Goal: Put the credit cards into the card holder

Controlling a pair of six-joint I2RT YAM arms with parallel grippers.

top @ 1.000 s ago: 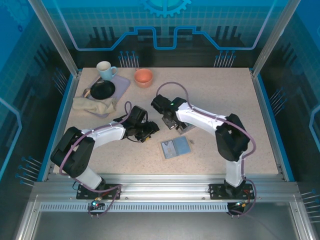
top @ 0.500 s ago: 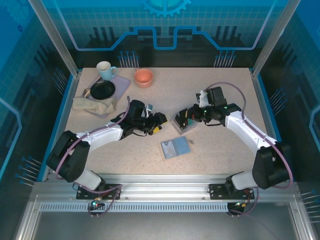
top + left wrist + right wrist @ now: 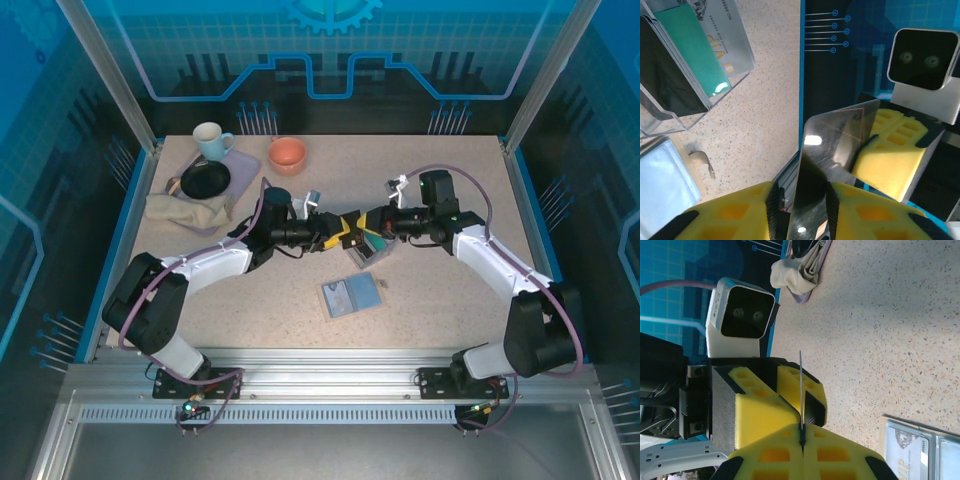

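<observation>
Speckled tabletop [image 3: 450,180] underneath; just left of clear box [image 3: 368,252], dark credit card [image 3: 835,145] clamped edge-on in fully closed right gripper [image 3: 801,437], straddled narrowly by left gripper [image 3: 800,200], grip unclear. Card holder [image 3: 352,294] open, near box.

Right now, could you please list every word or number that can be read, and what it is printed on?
"VIP": on the silver-grey plastic card standing in the clear plastic box.
"NO" plus digits: same card, digits unclear and cut off.
Small print along that card: too blurred to read.
</observation>
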